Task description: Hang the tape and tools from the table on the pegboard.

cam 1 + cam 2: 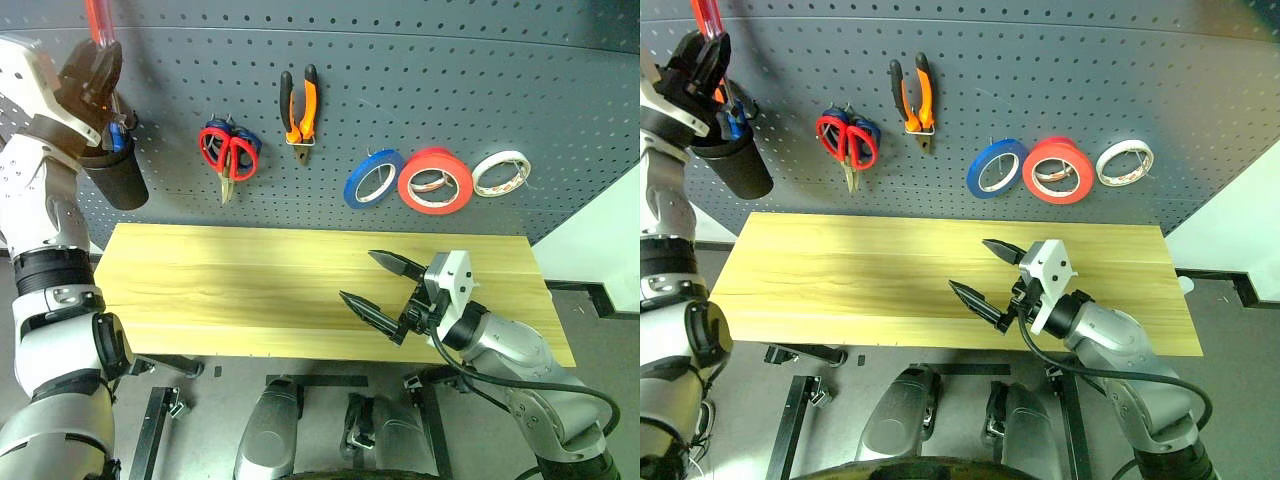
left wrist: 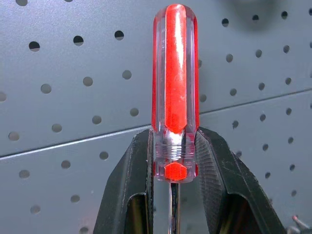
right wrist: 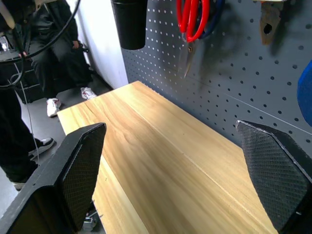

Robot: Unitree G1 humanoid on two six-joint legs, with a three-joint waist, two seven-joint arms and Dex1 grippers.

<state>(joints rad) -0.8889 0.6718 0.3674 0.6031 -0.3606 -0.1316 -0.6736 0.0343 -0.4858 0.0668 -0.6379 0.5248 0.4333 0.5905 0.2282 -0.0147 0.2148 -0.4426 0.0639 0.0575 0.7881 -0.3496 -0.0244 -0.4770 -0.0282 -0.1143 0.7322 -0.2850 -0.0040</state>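
Observation:
My left gripper [image 1: 92, 70] is raised at the pegboard's [image 1: 420, 100] upper left, shut on the red-handled screwdriver [image 2: 174, 92], whose handle sticks up above the fingers [image 2: 131, 185]. It hovers just above a black cup [image 1: 115, 175] fixed to the board. Red-handled scissors [image 1: 228, 155], orange-and-black pliers [image 1: 299, 105] and the blue tape [image 1: 373, 179] hang on the board. Over the right part of the wooden table [image 1: 250, 290] my right gripper [image 1: 383, 283] stands open, with nothing between its fingers.
A red-orange roll [image 1: 435, 181] and a white roll [image 1: 500, 174] hang right of the blue tape. Blue-handled scissors sit behind the red ones. A person's legs and shoes [image 3: 48, 105] stand on the floor off the table's left end.

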